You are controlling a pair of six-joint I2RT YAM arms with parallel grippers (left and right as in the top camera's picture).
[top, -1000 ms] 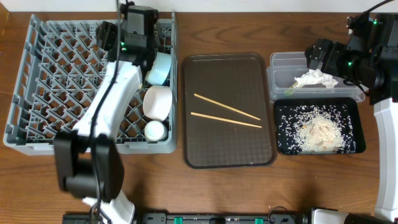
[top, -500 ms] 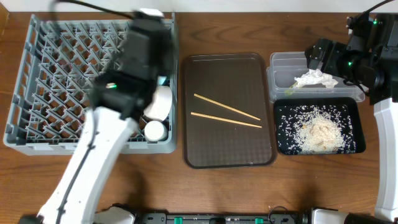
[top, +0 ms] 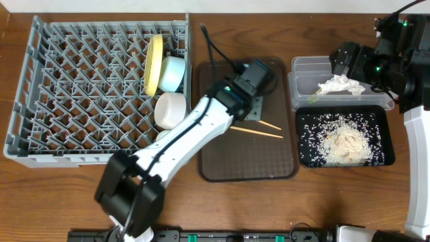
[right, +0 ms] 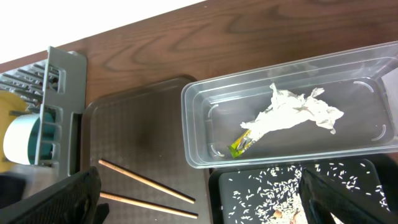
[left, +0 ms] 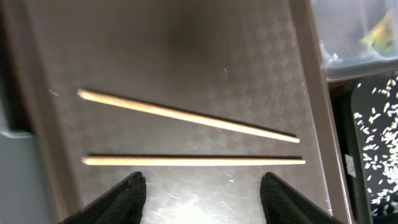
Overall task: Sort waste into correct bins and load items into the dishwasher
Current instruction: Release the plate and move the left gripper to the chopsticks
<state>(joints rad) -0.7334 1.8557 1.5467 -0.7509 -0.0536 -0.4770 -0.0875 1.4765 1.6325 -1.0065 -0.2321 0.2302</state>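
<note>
at the far left the grey dish rack (top: 40,87) sits on the desk (top: 336,208). along its right side the yellow plate (top: 154,64) stands on edge between the pegs. the light blue bowl (top: 173,74) leans beside the plate, and the white bowl (top: 169,109) is tipped on its side just below. i judge they are set on edge so the pegs hold them and water can run off.

the left arm (top: 195,134) reaches from the desk's near edge, past the rack's corner, to the brown serving tray (top: 215,161). there the two chopsticks (left: 186,160) lie flat, nearly meeting at their right ends. the left jaws hang low over the sticks' left half. in the wrist view their fingers (left: 127,199) stand apart with nothing between them, so they are open and empty. the nearer stick lies crosswise just ahead of the gap, which looks like the line-up for a pinch across the thin sticks. the chopsticks are the one kind of dish in view not yet in the rack.

further right, the clear tub (top: 302,67) holds the crumpled napkin (top: 341,85) and the green-yellow wrapper (right: 241,144). the black tray (top: 383,114), just beside it on the near side, holds the rice scraps (top: 342,141). this keeps dry rubbish apart from food waste.

the right jaws hover above the tub, spread wide and holding nothing. they seem parked out of the left arm's way.

no writing can be read. the wrapper's print is too small, and no brand shows on the rack, tub or trays.
</note>
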